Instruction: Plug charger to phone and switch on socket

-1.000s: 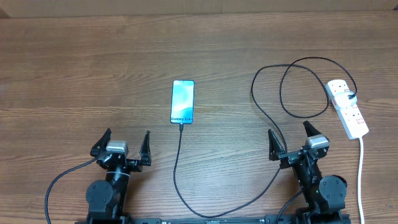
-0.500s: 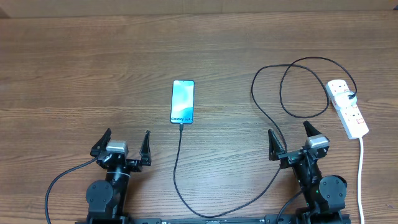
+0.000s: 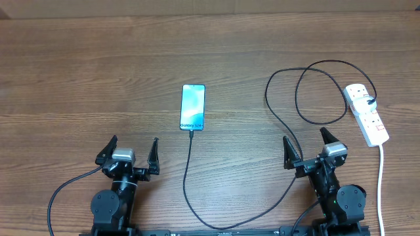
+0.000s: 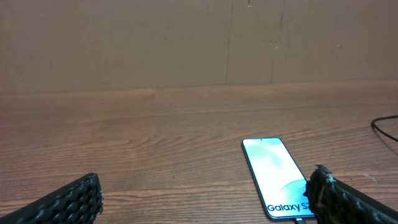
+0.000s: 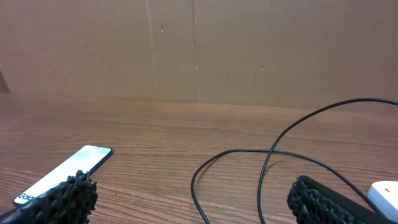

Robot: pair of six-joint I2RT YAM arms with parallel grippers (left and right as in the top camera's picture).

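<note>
The phone (image 3: 193,107) lies flat mid-table, its light blue screen reading "Galaxy S24". The black charger cable (image 3: 186,177) has its connector tip at the phone's near edge, runs toward the front, then loops right to its black plug (image 3: 371,101) in the white socket strip (image 3: 367,113) at the right. My left gripper (image 3: 129,152) is open and empty near the front edge, left of the cable. My right gripper (image 3: 308,149) is open and empty, near the strip. The phone also shows in the left wrist view (image 4: 277,177) and right wrist view (image 5: 62,174). Cable loops show in the right wrist view (image 5: 261,168).
The strip's thick white cord (image 3: 382,177) runs down to the front edge at the far right. A brown cardboard wall (image 4: 186,43) stands behind the wooden table (image 3: 98,72).
</note>
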